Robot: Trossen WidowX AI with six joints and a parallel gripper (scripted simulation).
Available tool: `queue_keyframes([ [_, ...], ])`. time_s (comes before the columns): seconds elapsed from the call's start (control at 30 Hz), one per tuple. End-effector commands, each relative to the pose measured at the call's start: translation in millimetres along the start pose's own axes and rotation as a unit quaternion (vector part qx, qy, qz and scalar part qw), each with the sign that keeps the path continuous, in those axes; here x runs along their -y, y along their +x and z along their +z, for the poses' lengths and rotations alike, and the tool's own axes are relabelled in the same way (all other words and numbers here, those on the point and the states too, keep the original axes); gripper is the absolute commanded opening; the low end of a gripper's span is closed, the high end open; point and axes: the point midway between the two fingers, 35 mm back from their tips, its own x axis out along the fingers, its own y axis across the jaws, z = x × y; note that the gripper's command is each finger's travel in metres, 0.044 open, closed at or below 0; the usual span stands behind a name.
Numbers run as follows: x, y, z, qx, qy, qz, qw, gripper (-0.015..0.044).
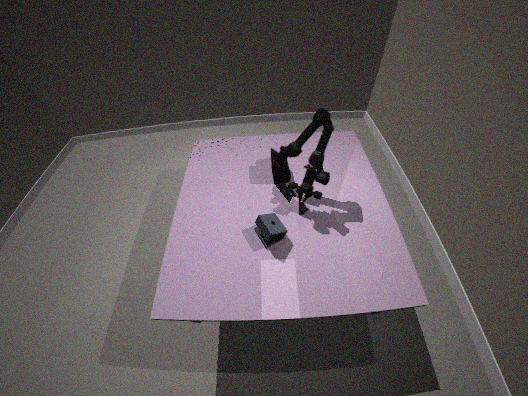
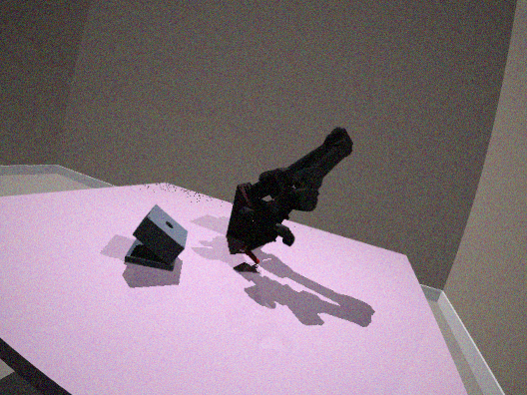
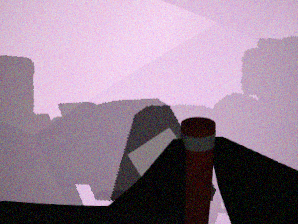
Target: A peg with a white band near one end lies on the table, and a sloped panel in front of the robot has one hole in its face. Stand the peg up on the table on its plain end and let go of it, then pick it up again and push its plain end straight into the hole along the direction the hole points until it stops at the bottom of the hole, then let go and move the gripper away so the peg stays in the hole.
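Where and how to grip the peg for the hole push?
Probably best on the shaft near the banded end of the peg, fingers closing from opposite sides across its round body. That leaves the plain end free for the hole.

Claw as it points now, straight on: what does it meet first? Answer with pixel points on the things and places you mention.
Probably the pink tabletop point(image 1: 215, 250) point(image 2: 210, 319) point(image 3: 100, 40), with the red peg point(image 2: 254, 256) point(image 3: 199, 175) in the claw point(image 1: 302, 207) point(image 2: 254, 253) likely touching first; the remaining gap is unclear.
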Motion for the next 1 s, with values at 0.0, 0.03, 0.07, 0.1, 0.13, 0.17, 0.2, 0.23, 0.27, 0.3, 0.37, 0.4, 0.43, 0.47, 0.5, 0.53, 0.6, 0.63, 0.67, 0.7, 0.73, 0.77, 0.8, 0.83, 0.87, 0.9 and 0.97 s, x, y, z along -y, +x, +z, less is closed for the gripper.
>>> queue_keyframes([
  [0.0, 3, -2, -2, 0.016, 0.002, -0.002, 1.0, 0.0051],
  [0.03, 3, -3, -3, 0.02, 0.002, -0.002, 1.0, 0.0051],
  [0.07, 3, -3, -3, 0.025, 0.002, -0.002, 1.0, 0.0051],
  [0.1, 3, -4, -3, 0.029, 0.002, -0.002, 1.0, 0.0051],
  [0.13, 3, -4, -4, 0.033, 0.002, -0.002, 0.999, 0.0051],
  [0.17, 3, -5, -4, 0.038, 0.002, -0.002, 0.999, 0.0051],
  [0.2, 3, -5, -4, 0.042, 0.002, -0.002, 0.999, 0.0051],
  [0.23, 3, -6, -5, 0.046, 0.002, -0.002, 0.999, 0.0051],
  [0.27, 3, -7, -5, 0.05, 0.002, -0.002, 0.999, 0.0051],
  [0.3, 3, -7, -6, 0.055, 0.002, -0.002, 0.998, 0.0051],
  [0.37, 3, -8, -6, 0.063, 0.002, -0.002, 0.998, 0.0051],
  [0.4, 3, -9, -7, 0.068, 0.002, -0.002, 0.998, 0.0051],
  [0.43, 3, -9, -7, 0.072, 0.002, -0.002, 0.997, 0.0051],
  [0.47, 3, -10, -8, 0.076, 0.002, -0.002, 0.997, 0.0051],
  [0.5, 3, -10, -8, 0.081, 0.002, -0.002, 0.997, 0.0051],
  [0.53, 3, -11, -8, 0.085, 0.002, -0.002, 0.996, 0.0051],
  [0.6, 3, -12, -9, 0.093, 0.002, -0.002, 0.996, 0.0051],
  [0.63, 3, -13, -10, 0.098, 0.002, -0.003, 0.995, 0.0051],
  [0.67, 3, -13, -10, 0.102, 0.002, -0.003, 0.995, 0.0051],
  [0.7, 3, -14, -11, 0.106, 0.002, -0.003, 0.994, 0.0051],
  [0.73, 3, -14, -11, 0.111, 0.002, -0.003, 0.994, 0.0051],
  [0.77, 3, -15, -12, 0.115, 0.002, -0.003, 0.993, 0.0051],
  [0.8, 3, -15, -12, 0.119, 0.002, -0.003, 0.993, 0.0051],
  [0.83, 3, -16, -12, 0.123, 0.003, -0.003, 0.992, 0.0051],
  [0.87, 3, -16, -13, 0.128, 0.003, -0.003, 0.992, 0.0051],
  [0.9, 3, -17, -13, 0.132, 0.003, -0.003, 0.991, 0.0051],
  [0.97, 3, -18, -14, 0.14, 0.003, -0.003, 0.99, 0.0051],
])
